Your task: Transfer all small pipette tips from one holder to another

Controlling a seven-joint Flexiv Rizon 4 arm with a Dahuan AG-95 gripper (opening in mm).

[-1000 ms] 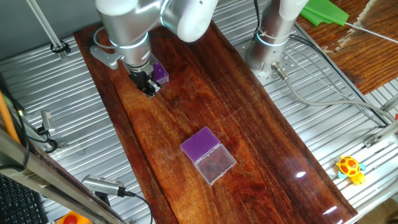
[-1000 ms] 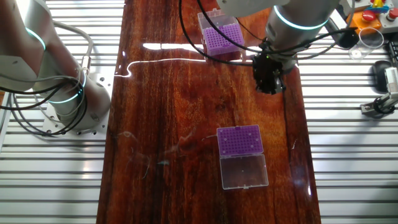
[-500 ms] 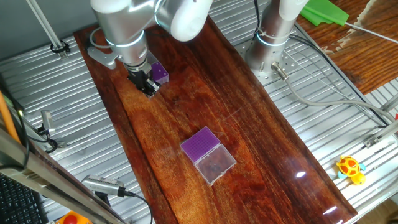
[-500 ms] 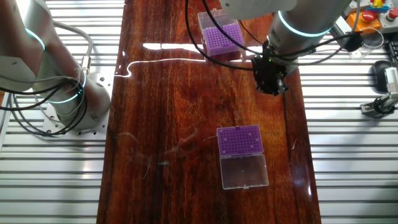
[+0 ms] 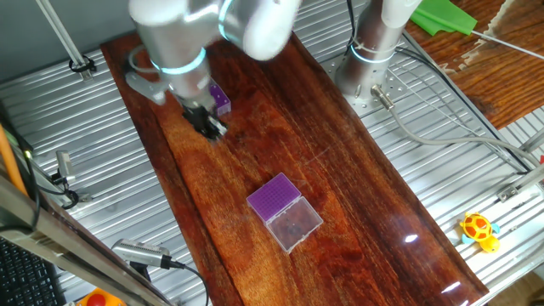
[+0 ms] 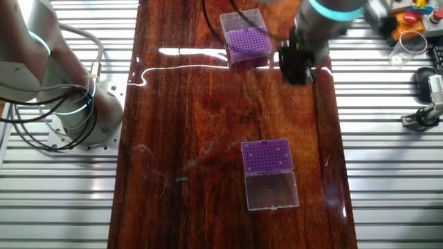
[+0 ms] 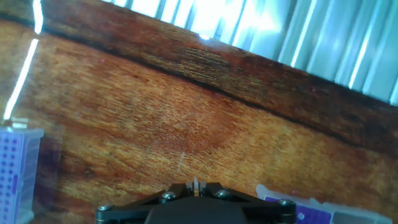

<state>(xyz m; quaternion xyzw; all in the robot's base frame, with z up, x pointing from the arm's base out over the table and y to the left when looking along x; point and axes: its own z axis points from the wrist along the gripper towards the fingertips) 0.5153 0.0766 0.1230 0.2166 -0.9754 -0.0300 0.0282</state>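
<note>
The gripper point(image 6: 297, 66) hangs over the dark wooden bench point(image 6: 187, 124), just beside the far purple tip holder point(image 6: 247, 43), and its outline is smeared with motion blur in both fixed views. In the one fixed view the gripper point(image 5: 210, 126) sits right next to that same holder point(image 5: 220, 99), which peeks out from behind the silver arm point(image 5: 183, 34).

The hand view looks down past the black gripper body onto wood grain. The fingers meet at the bottom edge with something thin and pale, perhaps a small pipette tip point(image 7: 195, 184), poking up between them. It is too small to be sure, so whether the gripper is clamped on a tip or merely closed up I cannot tell. At the left edge of that view stands a purple gridded holder point(image 7: 13, 168), and a sliver of purple shows low on the right.

Well apart, nearer the middle of the bench, lies the second purple tip holder point(image 6: 267, 155) with its clear lid point(image 6: 273, 189) folded open flat beside it; in the one fixed view it is that purple block point(image 5: 274, 198) with the transparent lid point(image 5: 295, 224) touching it.

Off the bench, on the ribbed metal surface, a second arm's base point(image 6: 76, 111) stands with its cables, and a yellow toy point(image 5: 478, 229) rests at the edge.
</note>
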